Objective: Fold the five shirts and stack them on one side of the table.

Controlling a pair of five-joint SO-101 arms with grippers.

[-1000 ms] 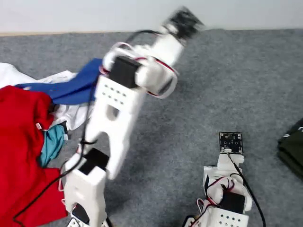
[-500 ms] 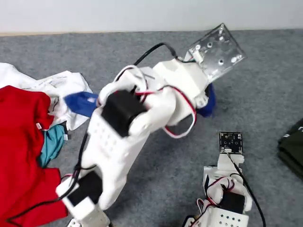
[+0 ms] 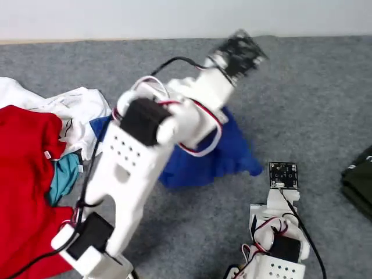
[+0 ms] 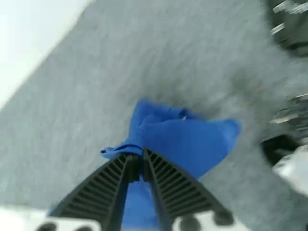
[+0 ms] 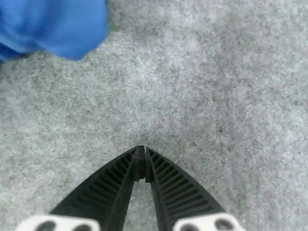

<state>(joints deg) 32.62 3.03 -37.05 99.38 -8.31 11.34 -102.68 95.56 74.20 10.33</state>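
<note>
At the centre of the grey felt table point(image 3: 325, 87), a crumpled blue cotton shirt point(image 3: 221, 157) is pinched by the left gripper point(image 4: 142, 161); its free corner is seen just ahead of the closed, empty right gripper point(image 5: 142, 154).

A grey, fuzzy felt-like table covering point(image 5: 216, 96) lies flat beneath and ahead of the fingers point(image 5: 120, 187) of the right gripper point(image 5: 143, 153), and well beyond the left gripper point(image 4: 142, 154) it ends at a thin tan strip point(image 3: 58, 40) below a plain white wall point(image 3: 174, 17).
</note>
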